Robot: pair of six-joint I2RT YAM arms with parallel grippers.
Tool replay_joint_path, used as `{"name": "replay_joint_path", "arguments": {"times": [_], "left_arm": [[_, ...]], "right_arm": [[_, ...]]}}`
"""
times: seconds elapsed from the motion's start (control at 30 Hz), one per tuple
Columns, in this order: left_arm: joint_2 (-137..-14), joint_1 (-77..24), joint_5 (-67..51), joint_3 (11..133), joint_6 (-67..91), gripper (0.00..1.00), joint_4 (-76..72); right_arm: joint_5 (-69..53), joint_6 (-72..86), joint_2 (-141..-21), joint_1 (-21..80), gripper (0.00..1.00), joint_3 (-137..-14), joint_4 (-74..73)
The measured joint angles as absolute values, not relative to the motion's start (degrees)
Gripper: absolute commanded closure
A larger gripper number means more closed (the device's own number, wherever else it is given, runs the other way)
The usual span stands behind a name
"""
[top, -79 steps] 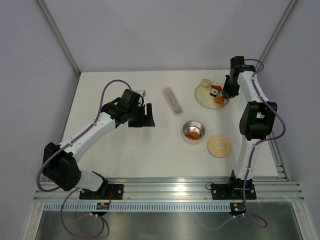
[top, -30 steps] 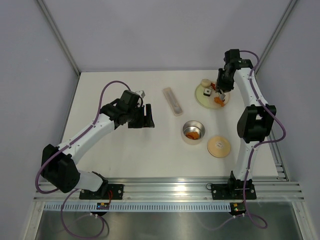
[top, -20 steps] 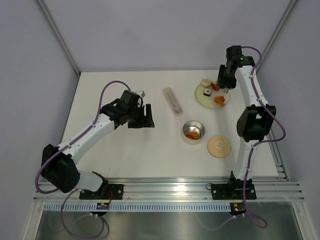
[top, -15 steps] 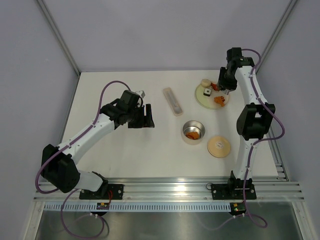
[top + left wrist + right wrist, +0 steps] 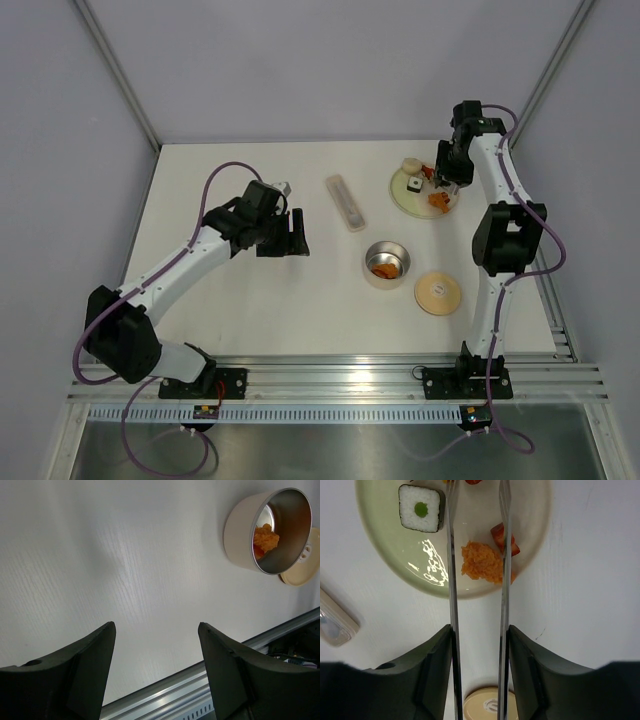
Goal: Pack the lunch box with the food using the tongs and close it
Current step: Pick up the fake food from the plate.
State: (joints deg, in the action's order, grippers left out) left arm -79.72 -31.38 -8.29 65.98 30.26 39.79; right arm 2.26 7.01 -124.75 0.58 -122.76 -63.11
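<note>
**Tongs over the plate at the far right corner**

The right pincer (image 5: 478, 632) pinches one pair of silver tongs (image 5: 453, 580). Each slender arm lies against the inner face of a finger, and the two arms stand apart. Their tips run out of the wrist view, above the one yellow-green plate (image 5: 385, 547).

The plate sits close to the desk's (image 5: 250, 300) far right corner. On it are:
- one sushi piece (image 5: 420, 508);
- one orange crumbly piece (image 5: 481, 562), seen between the tong arms;
- one red chunk (image 5: 504, 539) just beside the orange piece;
- a further red bit, cut off at the frame's top.

One beige bun-like lump (image 5: 410, 165) rests at the plate's far rim.

The one lunch box (image 5: 387, 263) stands uncovered right of the desk's middle, with orange food inside in a number I cannot count. Its tan lid (image 5: 437, 293) lies flat just beside it, toward the near right corner. One translucent case (image 5: 346, 202) lies near the middle of the far edge.

The left pincer (image 5: 155, 630) is spread wide and holds nothing. It hovers left of centre, with open desk between it and the left and near edges.
</note>
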Motion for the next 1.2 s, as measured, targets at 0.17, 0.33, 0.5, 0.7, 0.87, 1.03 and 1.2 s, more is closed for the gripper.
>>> {"name": "replay_joint_path", "arguments": {"times": [0.17, 0.33, 0.5, 0.7, 0.87, 1.03, 1.2], "left_arm": [[-80.2, -31.4, -8.3, 66.0, 30.3, 0.29, 39.8], [-80.4, -31.4, -8.3, 66.0, 30.3, 0.29, 39.8], [-80.4, -31.4, -8.3, 66.0, 30.3, 0.29, 39.8], [-80.4, -31.4, -8.3, 66.0, 30.3, 0.29, 39.8], [-80.4, -31.4, -8.3, 66.0, 30.3, 0.29, 39.8], [-80.4, -31.4, -8.3, 66.0, 30.3, 0.29, 39.9], [-80.4, -31.4, -8.3, 66.0, 30.3, 0.29, 40.0]], "right_arm": [[1.8, 6.1, -126.5, 0.6, 0.44, -122.8, -63.3], [1.4, 5.1, -126.8, 0.6, 0.42, -122.9, -63.3], [-0.2, 4.1, -127.5, 0.6, 0.42, -123.2, -63.2], [-1.1, 2.8, -128.3, 0.6, 0.41, -123.5, -63.3], [-1.1, 2.5, -129.8, 0.6, 0.41, -124.8, -63.2], [-1.1, 2.3, -130.7, 0.6, 0.42, -125.1, -63.2], [-1.1, 2.1, -131.3, 0.6, 0.47, -125.1, -63.1]]}}
